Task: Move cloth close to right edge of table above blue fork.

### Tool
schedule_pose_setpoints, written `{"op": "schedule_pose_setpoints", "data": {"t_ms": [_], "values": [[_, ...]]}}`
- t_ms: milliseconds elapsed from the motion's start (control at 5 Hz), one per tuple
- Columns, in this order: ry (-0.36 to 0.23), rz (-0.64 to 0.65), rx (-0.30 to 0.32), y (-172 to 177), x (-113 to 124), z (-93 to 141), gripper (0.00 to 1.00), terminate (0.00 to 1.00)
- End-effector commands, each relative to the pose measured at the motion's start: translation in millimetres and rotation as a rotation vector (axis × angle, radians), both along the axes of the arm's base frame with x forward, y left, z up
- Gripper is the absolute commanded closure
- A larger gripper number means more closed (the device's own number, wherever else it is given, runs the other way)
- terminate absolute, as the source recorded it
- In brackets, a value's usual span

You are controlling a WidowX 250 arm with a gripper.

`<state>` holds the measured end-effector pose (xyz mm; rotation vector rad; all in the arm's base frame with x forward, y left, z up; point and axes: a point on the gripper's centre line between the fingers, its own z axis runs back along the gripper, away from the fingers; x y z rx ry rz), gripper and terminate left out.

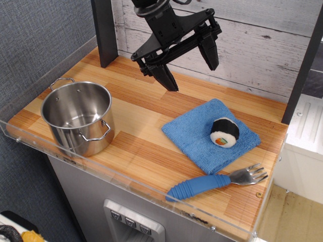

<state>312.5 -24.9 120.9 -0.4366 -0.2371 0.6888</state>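
Observation:
The blue cloth (199,133) lies flat on the wooden table (141,116), near its right edge. A sushi-roll toy (224,132) sits on the cloth's right half. Just in front of the cloth lies the blue fork (217,181), its tines pointing right toward the table's edge. My gripper (191,75) hangs in the air above the back of the table, behind and to the left of the cloth. Its two black fingers are spread wide apart and hold nothing.
A steel pot (78,117) stands at the front left of the table. A clear acrylic rim (126,179) runs along the front edge. A dark post (104,31) rises at the back left and another at the far right (303,65).

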Motion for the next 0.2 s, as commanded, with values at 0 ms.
{"op": "schedule_pose_setpoints", "data": {"t_ms": [0], "values": [[-0.036, 0.002, 0.002, 1.3, -6.2, 7.0, 0.00, 1.00]]}}
